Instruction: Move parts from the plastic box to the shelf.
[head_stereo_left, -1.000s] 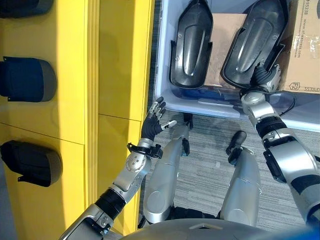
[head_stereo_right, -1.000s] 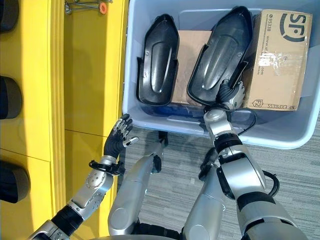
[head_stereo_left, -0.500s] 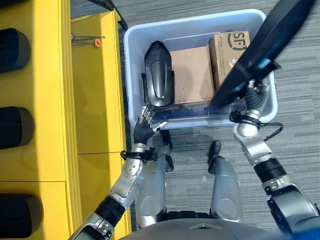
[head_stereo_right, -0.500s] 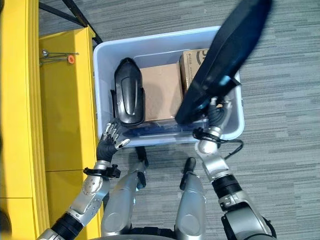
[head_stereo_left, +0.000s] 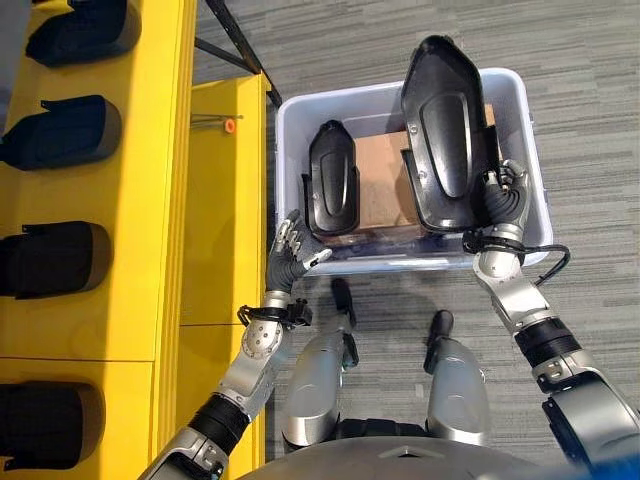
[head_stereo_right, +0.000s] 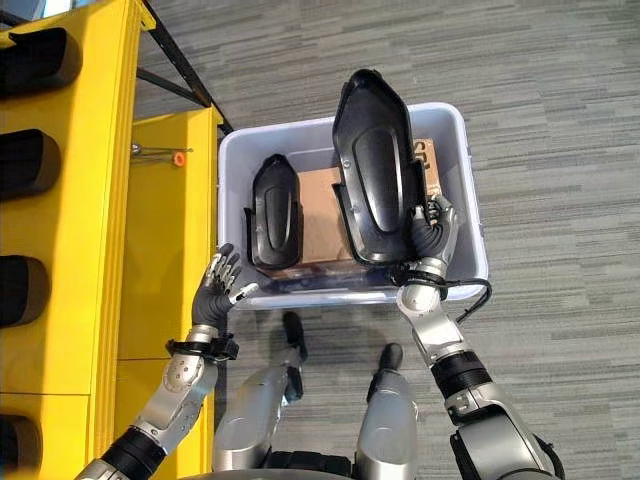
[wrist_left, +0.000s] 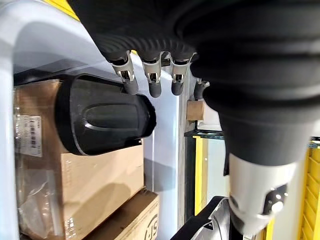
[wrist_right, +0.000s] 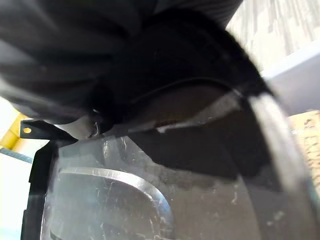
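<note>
A pale blue plastic box stands on the carpet beside the yellow shelf. My right hand is shut on the near end of a long black moulded part, held raised over the box's right half with its hollow side towards me; the same part looms close in the right wrist view. A second black part lies in the box's left half on cardboard. My left hand hovers open at the box's near left corner, its fingers straight.
Several black parts sit in the shelf's bays at the left. Cardboard boxes fill the plastic box's floor. An orange-tipped tool lies on the lower yellow ledge. A black frame bar runs behind the shelf.
The camera has pulled back. My right hand lifted the black part out of the box and swung it from leaning right to standing over the box's right half. The left hand stayed open.
</note>
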